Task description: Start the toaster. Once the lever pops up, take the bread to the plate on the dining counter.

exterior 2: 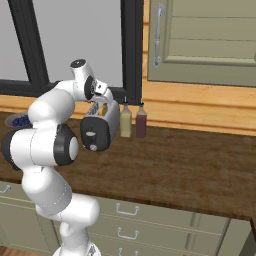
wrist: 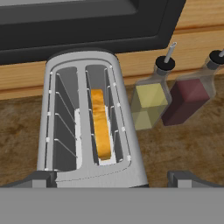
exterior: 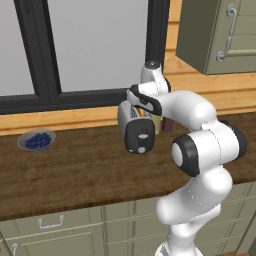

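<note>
The toaster (wrist: 87, 118) stands toward the back edge of the dark wood counter (exterior: 75, 175), its black end panel facing the front edge. The bread (wrist: 100, 124) sits upright in the right-hand slot, golden along its top edge. The gripper (wrist: 109, 179) hangs just above the toaster, fingers spread wide apart and holding nothing. Two bottles, one yellow (wrist: 148, 105) and one dark red (wrist: 188, 100), stand just beside the toaster. A bowl of blueberries (exterior: 36, 140) rests well apart, toward the counter's left end.

Two bottles (wrist: 168, 103) crowd just beside the toaster (wrist: 87, 122); above its slots, room stands free.
</note>
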